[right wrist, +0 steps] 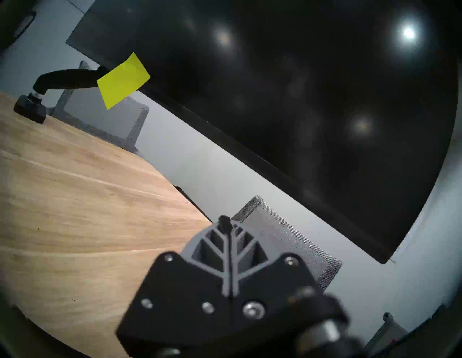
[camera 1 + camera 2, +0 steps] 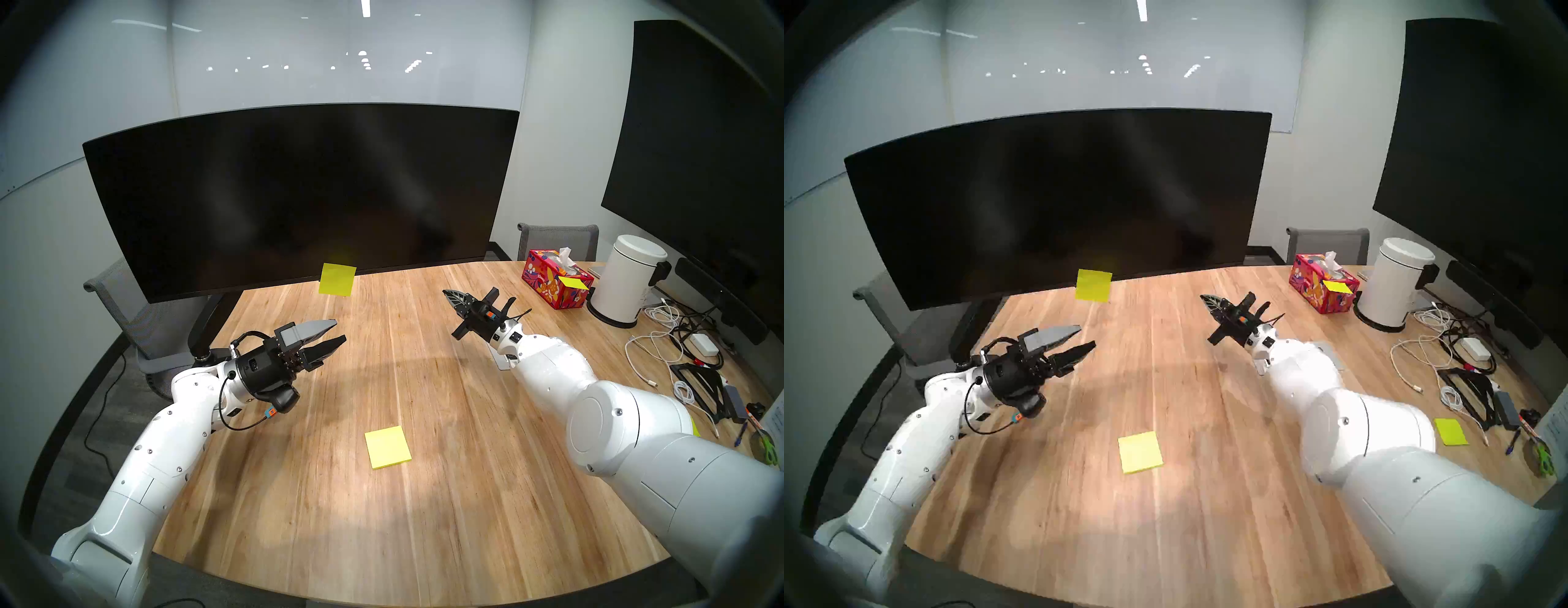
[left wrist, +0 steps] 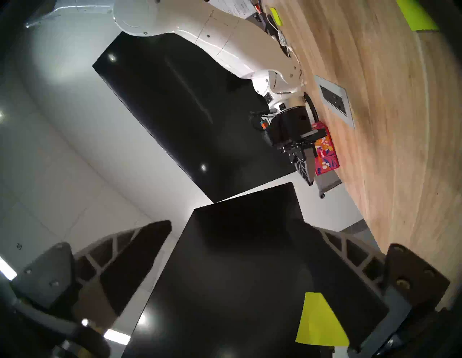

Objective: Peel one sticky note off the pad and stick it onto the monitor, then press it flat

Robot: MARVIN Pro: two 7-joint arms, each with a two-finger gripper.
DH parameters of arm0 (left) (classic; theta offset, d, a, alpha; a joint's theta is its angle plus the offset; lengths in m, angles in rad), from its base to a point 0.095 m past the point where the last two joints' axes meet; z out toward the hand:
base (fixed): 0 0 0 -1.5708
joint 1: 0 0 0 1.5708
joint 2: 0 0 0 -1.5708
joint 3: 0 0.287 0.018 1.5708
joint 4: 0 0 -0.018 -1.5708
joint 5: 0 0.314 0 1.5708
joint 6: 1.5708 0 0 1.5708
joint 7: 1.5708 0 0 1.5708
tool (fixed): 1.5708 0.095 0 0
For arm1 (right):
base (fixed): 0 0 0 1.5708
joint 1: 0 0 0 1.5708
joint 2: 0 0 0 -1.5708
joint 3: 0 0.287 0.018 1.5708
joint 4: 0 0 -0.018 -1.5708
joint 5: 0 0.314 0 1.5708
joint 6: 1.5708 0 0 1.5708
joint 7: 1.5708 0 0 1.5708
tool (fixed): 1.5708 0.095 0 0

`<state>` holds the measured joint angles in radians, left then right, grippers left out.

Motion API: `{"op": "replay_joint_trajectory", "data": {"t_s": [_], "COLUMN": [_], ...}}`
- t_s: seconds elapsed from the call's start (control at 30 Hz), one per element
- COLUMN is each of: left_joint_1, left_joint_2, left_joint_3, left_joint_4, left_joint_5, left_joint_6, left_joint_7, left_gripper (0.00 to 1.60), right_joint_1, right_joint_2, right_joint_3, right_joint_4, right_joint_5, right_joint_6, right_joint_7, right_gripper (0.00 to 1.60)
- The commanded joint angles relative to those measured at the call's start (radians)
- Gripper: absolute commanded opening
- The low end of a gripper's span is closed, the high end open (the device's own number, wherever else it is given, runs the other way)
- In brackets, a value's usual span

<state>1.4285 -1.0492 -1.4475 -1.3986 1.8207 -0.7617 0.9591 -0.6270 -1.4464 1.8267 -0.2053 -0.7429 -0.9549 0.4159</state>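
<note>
- Sticky note [image 2: 337,279] hangs from the monitor [image 2: 297,191] bottom edge, lower half overhanging.
- Left gripper [image 2: 331,333] released; right gripper [image 2: 450,296] clenched, empty.
- Pad [image 2: 387,446] lies well short of the monitor.
- Sticking looks done; pressing flat probably remains.

Sticky note [image 2: 337,279] hangs off monitor's [image 2: 297,191] lower edge; pad [image 2: 387,447] flat on table [image 2: 466,488]

Head views overlook the table [image 2: 424,382]; wrist views face the monitor [image 1: 300,100].
</note>
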Motion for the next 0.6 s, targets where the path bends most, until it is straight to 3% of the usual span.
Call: {"op": "replay_joint_trajectory", "data": {"t_s": [0.0, 0.57], "left_joint_1": [0.049, 0.125], "left_joint_2": [0.013, 0.023], "left_joint_3": [-0.023, -0.075], "left_joint_4": [-0.057, -0.128], "left_joint_5": [0.008, 0.042], "left_joint_6": [0.036, 0.106], "left_joint_7": [0.005, 0.002], "left_gripper": [1.6, 1.6], "right_joint_1": [-0.012, -0.072], "right_joint_2": [0.027, 0.031], "right_joint_3": [0.019, 0.056], "right_joint_4": [-0.035, -0.086], "right_joint_5": [0.026, 0.055], "right_joint_6": [-0.005, -0.005], "right_joint_7": [0.006, 0.056], "right_gripper": [0.0, 0.0]}}
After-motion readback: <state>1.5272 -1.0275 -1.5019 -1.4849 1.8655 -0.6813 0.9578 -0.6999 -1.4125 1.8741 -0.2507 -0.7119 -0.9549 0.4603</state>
